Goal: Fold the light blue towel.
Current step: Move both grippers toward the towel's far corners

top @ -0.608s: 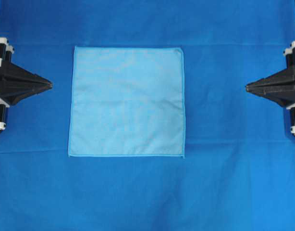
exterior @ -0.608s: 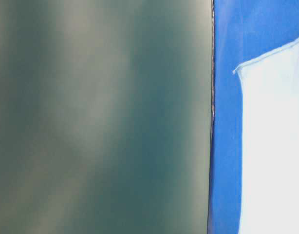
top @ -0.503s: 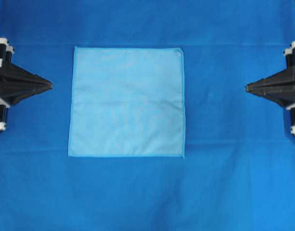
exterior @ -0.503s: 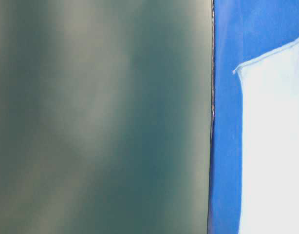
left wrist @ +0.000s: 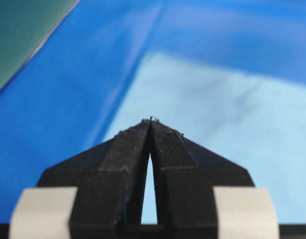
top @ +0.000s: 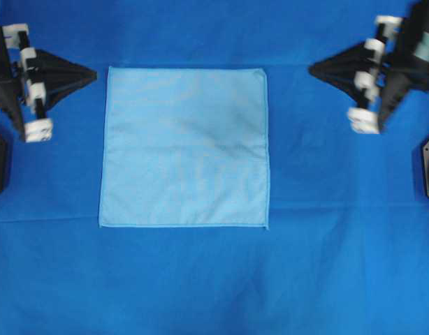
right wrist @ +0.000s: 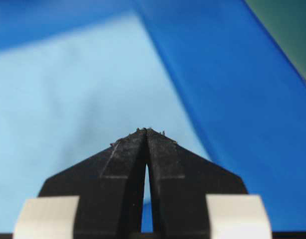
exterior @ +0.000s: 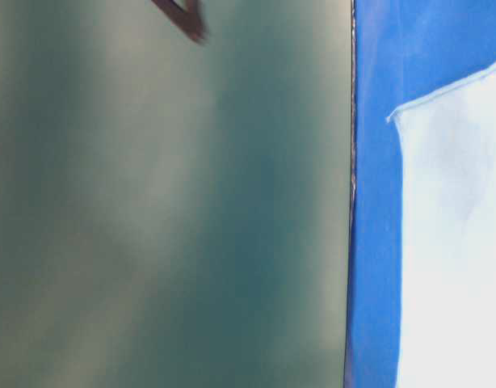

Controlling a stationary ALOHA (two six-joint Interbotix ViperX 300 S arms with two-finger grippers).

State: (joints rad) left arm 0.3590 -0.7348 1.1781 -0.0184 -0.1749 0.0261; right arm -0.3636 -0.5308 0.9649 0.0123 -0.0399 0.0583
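Royal-blue table covering (top: 200, 279) spreads over the whole tabletop, thin woven fabric w/ soft creases and a faint horizontal fold line across the far part and another across the middle. Light blue towel (top: 184, 148) lies flat on it, roughly centre and a bit to the left in the overhead view, a near-square of pale sky-blue microfibre w/ fine matte nap and a thin, slightly darker stitched hem round all four edges; a faint darker shadow smudge shows near its middle. Left gripper (top: 94, 72) sits at far left, just beside the towel's far-left corner but apart from it; matte black plastic wedge tapering to a point, white blocks at the back. Its jaws are closed, tips meeting w/ only a thin sliver of gap behind them, nothing held, as the left wrist view shows (left wrist: 151, 119). Right gripper (top: 312, 70) is at far right, near the far-right corner w/ bare covering between; same black wedge shape, slightly blurred. Its jaws also closed and empty, tips touching (right wrist: 146, 130). Table-level view: blurry grey-green wall (exterior: 167, 210), then covering edge and a towel corner (exterior: 450, 242).
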